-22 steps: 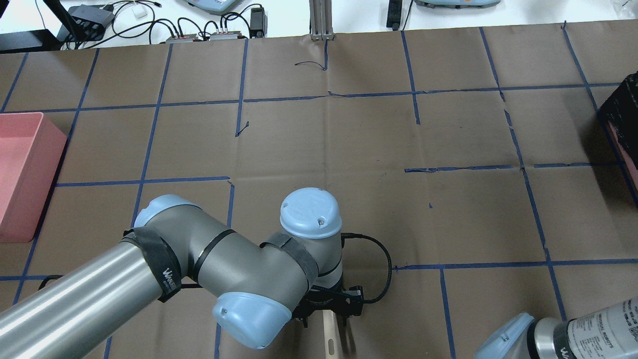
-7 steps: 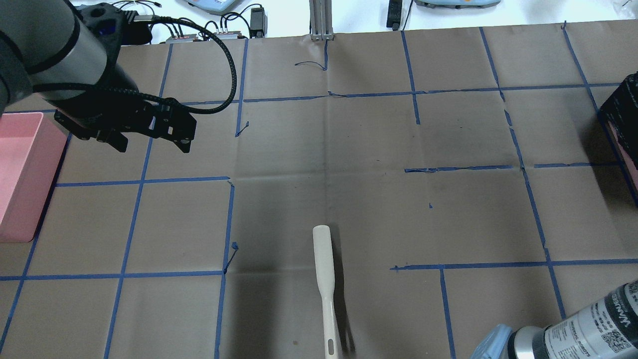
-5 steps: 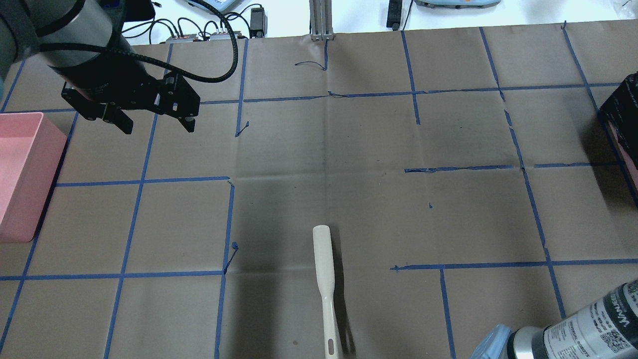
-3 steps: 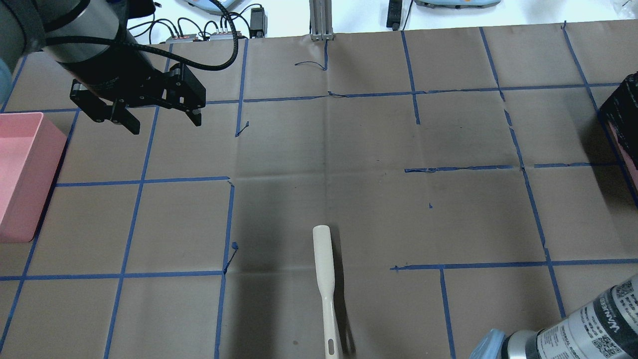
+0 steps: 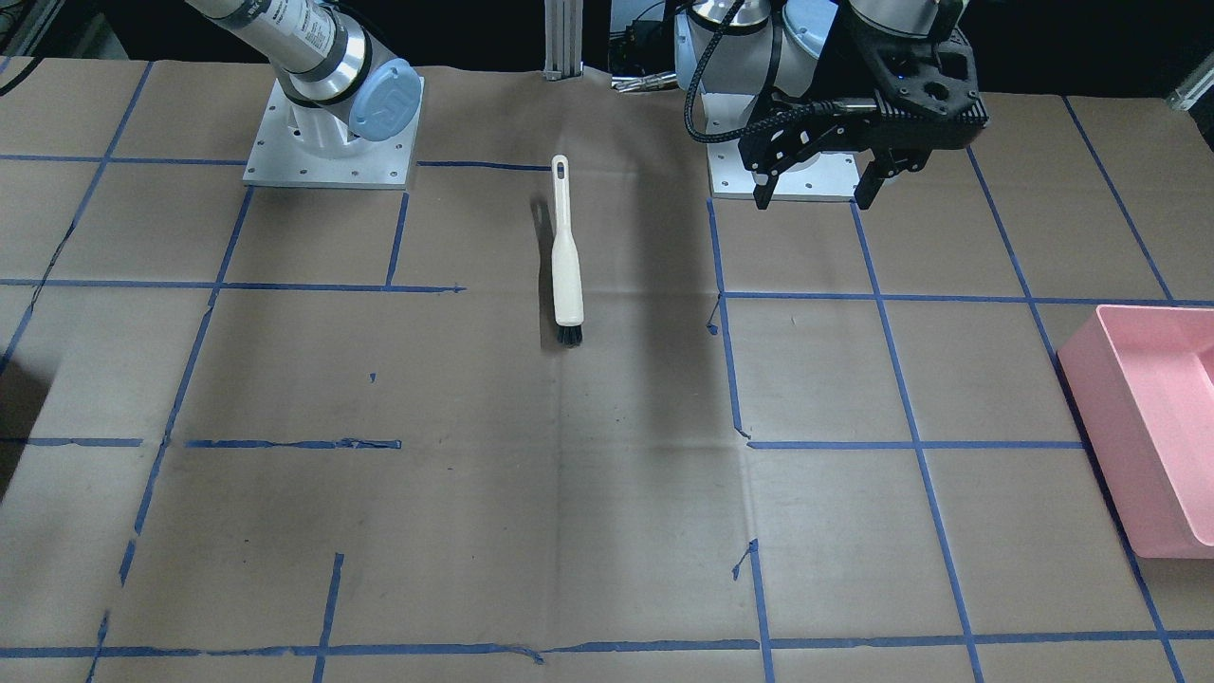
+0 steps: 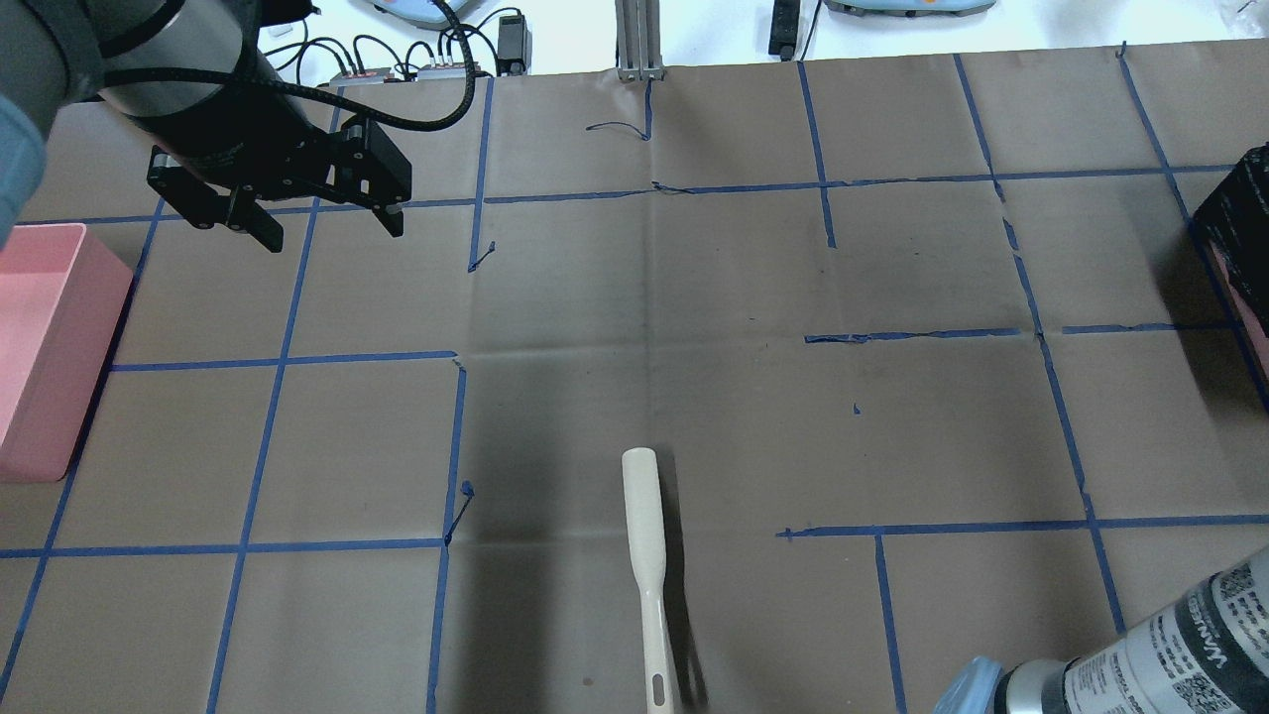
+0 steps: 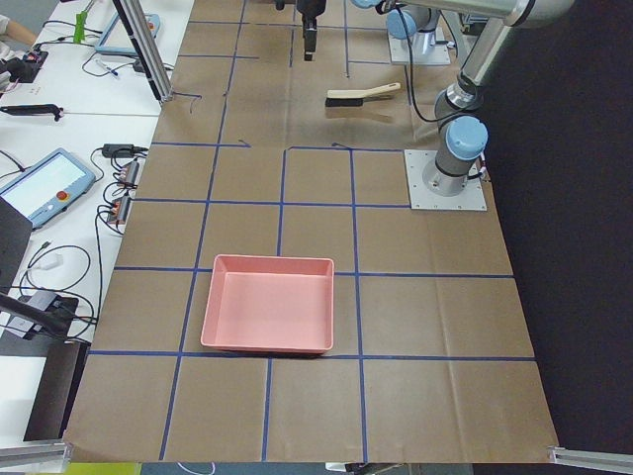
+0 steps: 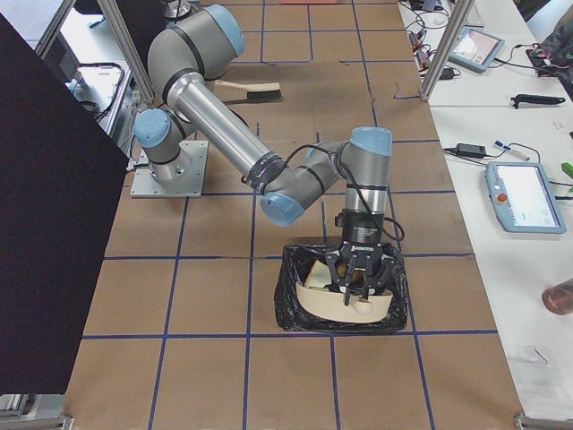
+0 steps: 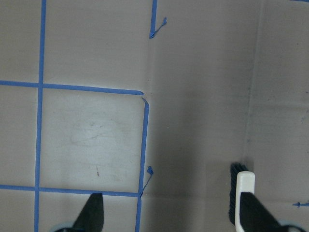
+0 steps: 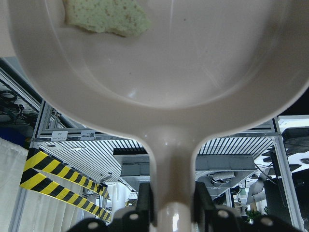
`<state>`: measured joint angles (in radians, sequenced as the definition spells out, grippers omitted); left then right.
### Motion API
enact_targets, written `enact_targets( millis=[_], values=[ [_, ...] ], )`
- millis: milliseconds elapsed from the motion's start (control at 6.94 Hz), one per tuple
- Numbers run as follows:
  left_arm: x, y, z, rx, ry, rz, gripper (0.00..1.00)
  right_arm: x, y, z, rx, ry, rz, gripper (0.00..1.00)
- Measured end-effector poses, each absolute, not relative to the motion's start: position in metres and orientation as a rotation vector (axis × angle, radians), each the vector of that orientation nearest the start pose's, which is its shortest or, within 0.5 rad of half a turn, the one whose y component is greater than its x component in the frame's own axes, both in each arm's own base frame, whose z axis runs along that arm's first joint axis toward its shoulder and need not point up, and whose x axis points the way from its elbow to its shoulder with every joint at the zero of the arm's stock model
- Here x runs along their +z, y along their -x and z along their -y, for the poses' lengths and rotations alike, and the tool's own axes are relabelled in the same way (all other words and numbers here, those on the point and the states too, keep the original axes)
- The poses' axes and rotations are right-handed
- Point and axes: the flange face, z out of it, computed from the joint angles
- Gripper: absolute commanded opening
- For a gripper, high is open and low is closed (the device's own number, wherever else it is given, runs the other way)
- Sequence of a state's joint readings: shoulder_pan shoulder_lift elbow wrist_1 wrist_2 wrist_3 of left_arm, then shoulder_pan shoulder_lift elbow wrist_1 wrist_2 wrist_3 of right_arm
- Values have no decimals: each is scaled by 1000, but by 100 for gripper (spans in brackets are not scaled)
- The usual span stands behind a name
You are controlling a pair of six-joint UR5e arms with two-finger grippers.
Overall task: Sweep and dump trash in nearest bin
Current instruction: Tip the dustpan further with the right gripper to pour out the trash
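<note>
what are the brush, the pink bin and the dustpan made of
The brush: looks like cream plastic, a smooth matte handle with a hang slot; dark bristles, fibre unclear.
The pink bin: likely moulded plastic, even colour, rounded rim.
The dustpan: glossy cream plastic, soft highlights, seamless into its handle.

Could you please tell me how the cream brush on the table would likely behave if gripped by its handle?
The brush looks like slim moulded plastic, so probably stiff and light. Its smooth, narrow handle might slip in the jaws. It seems to rest on its black bristles, so a sideways nudge may tip it.
</note>
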<state>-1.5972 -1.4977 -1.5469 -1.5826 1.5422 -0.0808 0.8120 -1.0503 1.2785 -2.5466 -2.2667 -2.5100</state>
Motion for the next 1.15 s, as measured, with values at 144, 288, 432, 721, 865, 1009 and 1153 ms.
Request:
enact_targets(
  millis=[144,288,432,721,865,1009,1153],
  values=[
    [533,148,464,-136,65,-3170,100,457,443,568,-890,-1529,1721,6],
    [532,148,465,-134,61,-3171,100,457,442,568,-890,-1516,1718,6],
    [532,148,466,-133,60,-3171,100,455,440,568,-893,-1511,1719,5],
    [530,148,467,-129,66,-3172,100,442,432,569,-895,-1528,1723,7],
    [530,148,467,-128,72,-3173,100,439,427,570,-893,-1531,1716,12],
    [530,148,467,-127,76,-3174,100,441,425,570,-899,-1521,1711,12],
    [530,148,467,-127,77,-3175,100,447,423,568,-905,-1491,1704,12]
  ],
)
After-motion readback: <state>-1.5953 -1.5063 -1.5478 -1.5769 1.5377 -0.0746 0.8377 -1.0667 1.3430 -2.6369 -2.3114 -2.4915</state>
